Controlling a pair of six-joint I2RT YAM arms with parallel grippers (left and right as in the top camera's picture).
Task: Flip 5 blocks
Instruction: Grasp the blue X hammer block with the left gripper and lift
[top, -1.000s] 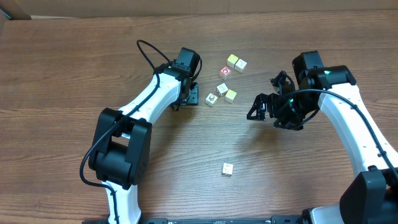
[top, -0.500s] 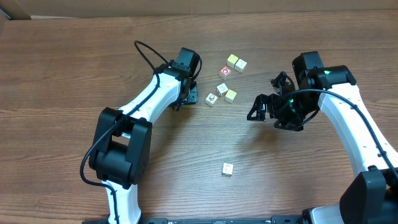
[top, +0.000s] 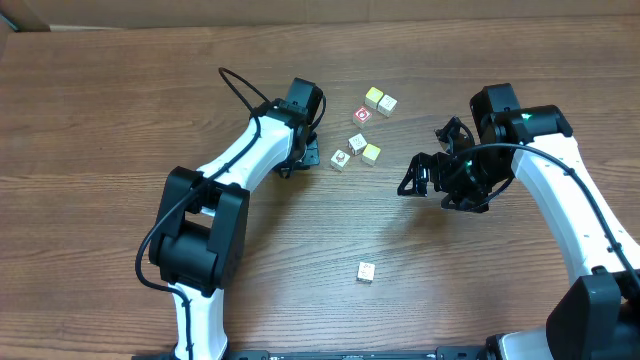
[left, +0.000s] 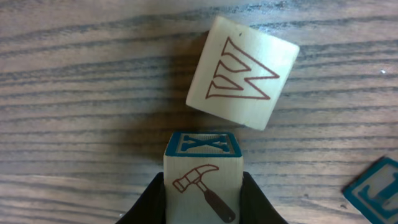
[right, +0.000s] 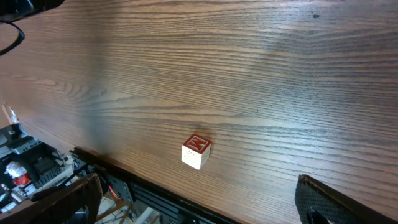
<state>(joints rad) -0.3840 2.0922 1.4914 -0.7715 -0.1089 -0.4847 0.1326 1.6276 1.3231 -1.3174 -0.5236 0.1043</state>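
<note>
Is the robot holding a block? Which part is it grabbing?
Yes. The left end effector pinches the hammer block by its two opposite sides. The right end effector is open and holds nothing.

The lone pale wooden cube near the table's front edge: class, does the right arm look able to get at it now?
Probably yes. The lone pale wooden cube sits on bare brown wooden table with nothing beside it, and the open, empty right gripper hovers nearby with no arm between.
</note>
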